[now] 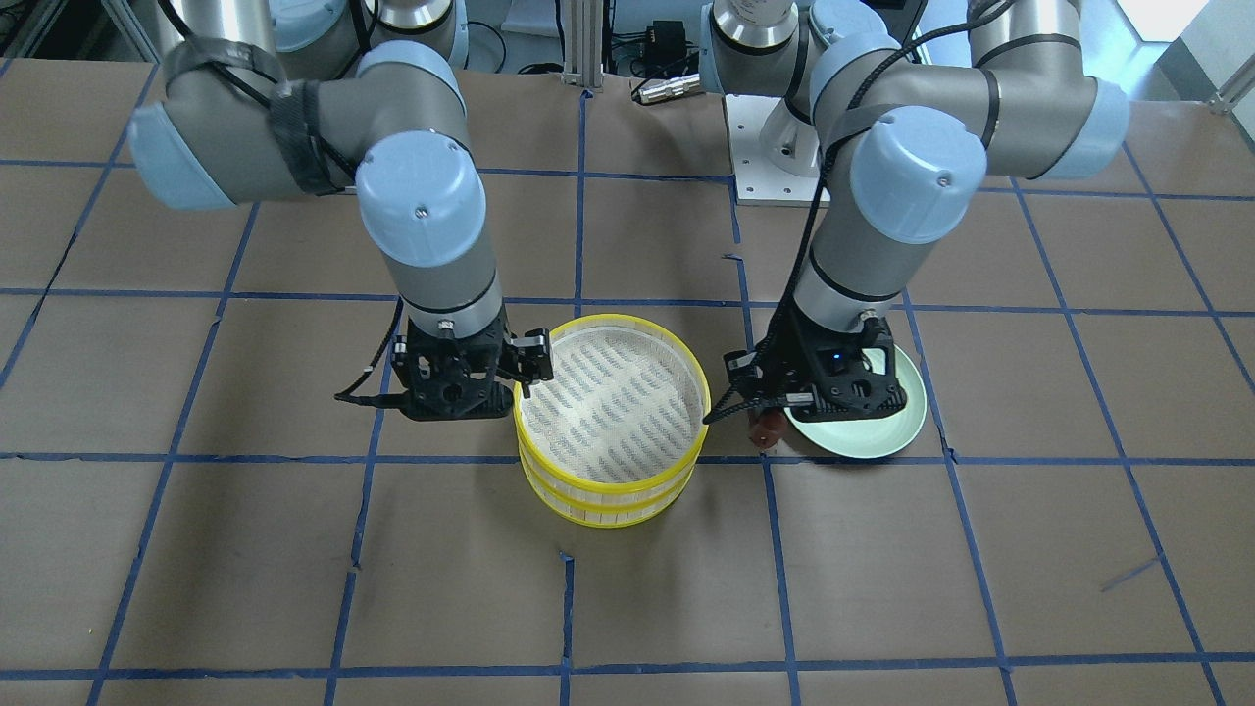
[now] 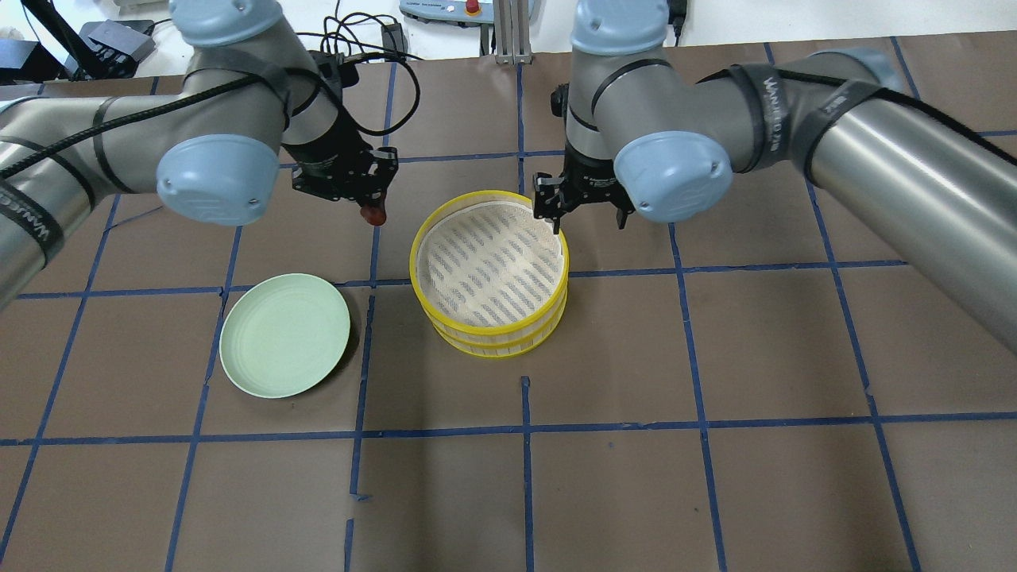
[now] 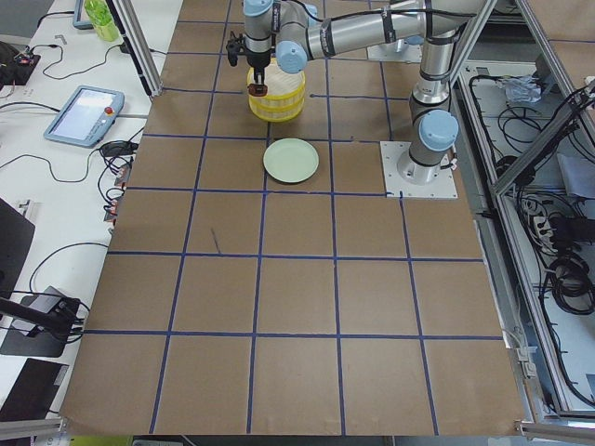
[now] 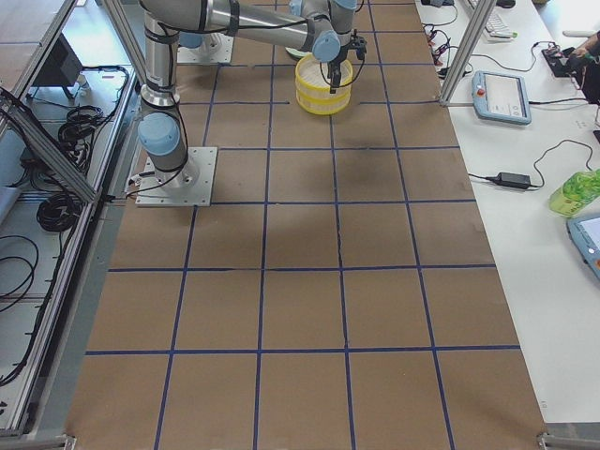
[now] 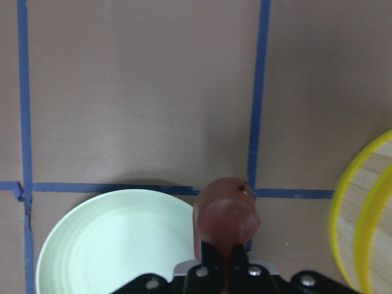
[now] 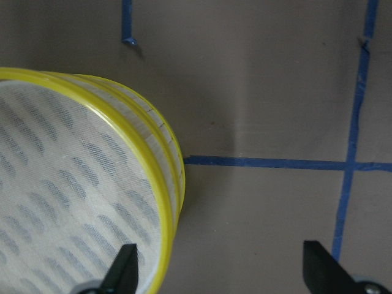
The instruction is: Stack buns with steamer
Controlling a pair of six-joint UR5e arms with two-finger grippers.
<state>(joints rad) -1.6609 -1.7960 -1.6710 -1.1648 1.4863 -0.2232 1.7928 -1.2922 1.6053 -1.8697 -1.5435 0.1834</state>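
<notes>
the left gripper [image 2: 372, 208] is pinched narrow on the dark reddish-brown bun [image 5: 225, 214], which sticks out past its fingertips. it hangs above the bare brown worktop [image 2: 715, 477], over a crossing of the blue tape lines [image 5: 260, 92], between the pale green plate [image 2: 284, 345] and the yellow steamer [image 2: 493, 343]. from the wrist view the bun is just beyond the plate's rim and short of the steamer's wall. the plate lies flat on the robot's left of the steamer, apart from it and a little nearer the robot's edge of the worktop.

the steamer stands about midway between the two arms, two yellow-rimmed tiers, one on the other, its woven floor showing. the right gripper [image 2: 588, 218] hovers at the steamer's rim on the side toward the robot's right, jaws spread wide: one fingertip [image 6: 125, 263] is over the mesh just inside the rim, the other is out over the worktop.
</notes>
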